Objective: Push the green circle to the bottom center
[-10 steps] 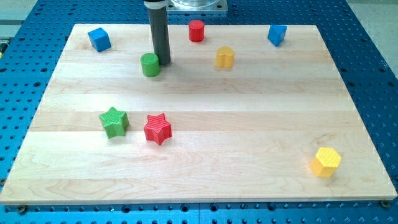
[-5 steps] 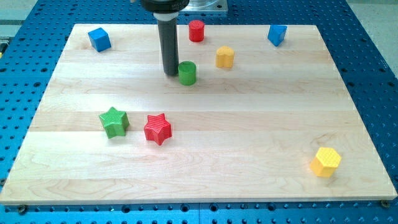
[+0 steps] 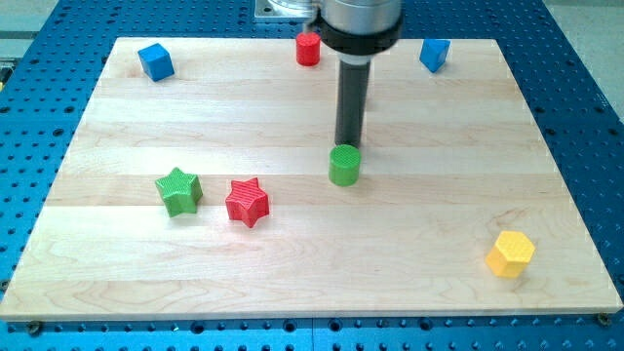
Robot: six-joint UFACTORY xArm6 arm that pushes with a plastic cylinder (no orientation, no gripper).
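The green circle [image 3: 344, 165] is a small green cylinder near the middle of the wooden board [image 3: 439, 283]. My tip [image 3: 347, 144] stands directly above it in the view, touching or almost touching its top side. The dark rod rises from there to the view's top.
A green star [image 3: 179, 190] and a red star [image 3: 247, 202] lie at the left of the green circle. A red cylinder [image 3: 308, 48] and a blue cube and a blue triangular block sit along the top edge. A yellow hexagon block [image 3: 511, 253] sits at the bottom right. The rod hides another yellow block.
The green circle has moved right and down, from the upper left-middle to near the board's centre. My tip went from its right side to its left, then to its top side.
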